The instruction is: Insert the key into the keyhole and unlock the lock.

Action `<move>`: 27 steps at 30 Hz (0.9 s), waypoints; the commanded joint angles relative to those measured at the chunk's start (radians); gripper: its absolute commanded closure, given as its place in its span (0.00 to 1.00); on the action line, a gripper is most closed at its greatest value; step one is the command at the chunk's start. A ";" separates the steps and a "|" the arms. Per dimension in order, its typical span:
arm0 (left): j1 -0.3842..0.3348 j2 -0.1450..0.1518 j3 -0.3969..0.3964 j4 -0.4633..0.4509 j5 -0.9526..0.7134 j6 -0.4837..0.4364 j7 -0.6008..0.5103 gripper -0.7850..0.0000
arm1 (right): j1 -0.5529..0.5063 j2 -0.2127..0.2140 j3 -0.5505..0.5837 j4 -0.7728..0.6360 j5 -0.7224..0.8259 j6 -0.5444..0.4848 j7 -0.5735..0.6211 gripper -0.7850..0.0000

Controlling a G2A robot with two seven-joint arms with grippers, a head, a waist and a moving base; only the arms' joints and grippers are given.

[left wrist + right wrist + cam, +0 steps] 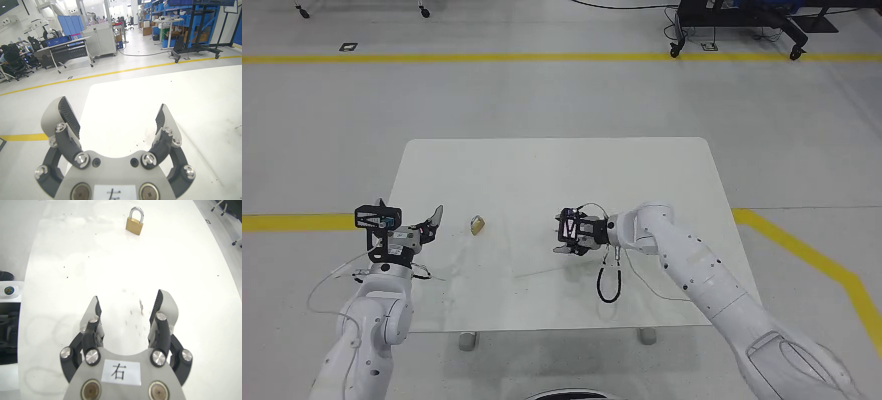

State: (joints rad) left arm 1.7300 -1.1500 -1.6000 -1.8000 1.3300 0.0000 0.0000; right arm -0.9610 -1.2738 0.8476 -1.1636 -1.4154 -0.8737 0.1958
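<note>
White tabletop: brass lock, shackle closed, lies left of centre. Key lies flat between the open fingers of the right gripper, ungrasped. Left gripper hovers at the left edge, fingers open and empty. Grasp, insertion and turn all remain.

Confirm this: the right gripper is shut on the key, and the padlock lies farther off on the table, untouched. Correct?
Not quite. The right wrist view shows the right gripper open, with the key lying loose on the table between its fingers. The padlock does lie farther off on the table, untouched.
</note>
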 commanded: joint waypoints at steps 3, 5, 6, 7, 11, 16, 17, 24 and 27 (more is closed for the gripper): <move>0.000 0.000 0.000 0.000 0.000 0.000 0.000 0.00 | 0.056 -0.021 -0.047 0.065 -0.002 0.010 0.023 0.50; 0.000 0.000 0.000 0.000 0.000 0.000 0.000 0.00 | 0.079 -0.029 -0.064 0.091 -0.008 0.014 0.030 0.51; 0.000 0.000 0.000 0.000 0.000 0.000 0.000 0.00 | 0.089 -0.033 -0.072 0.102 -0.016 0.022 0.038 0.52; 0.000 0.000 0.000 0.000 0.000 0.000 0.000 0.00 | 0.097 -0.037 -0.079 0.112 -0.014 0.024 0.038 0.53; 0.000 0.000 0.000 0.000 0.000 0.000 0.000 0.00 | 0.132 -0.050 -0.100 0.154 -0.006 0.006 0.038 0.61; 0.000 0.000 0.000 0.000 0.000 0.000 0.000 0.00 | 0.170 -0.067 -0.129 0.198 -0.005 -0.004 0.059 0.69; 0.000 0.000 0.000 0.000 0.000 0.000 0.000 0.00 | 0.177 -0.071 -0.137 0.204 -0.008 -0.004 0.066 0.70; 0.000 0.000 0.000 0.000 0.000 0.000 0.000 0.00 | 0.218 -0.100 -0.186 0.258 -0.010 0.000 0.091 0.99; 0.000 0.000 0.000 0.000 0.000 0.000 0.000 0.00 | 0.229 -0.107 -0.191 0.271 -0.004 -0.001 0.073 1.00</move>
State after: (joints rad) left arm 1.7300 -1.1500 -1.6000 -1.8000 1.3300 0.0000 0.0000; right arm -0.7347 -1.3803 0.6563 -0.8950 -1.4212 -0.8731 0.2769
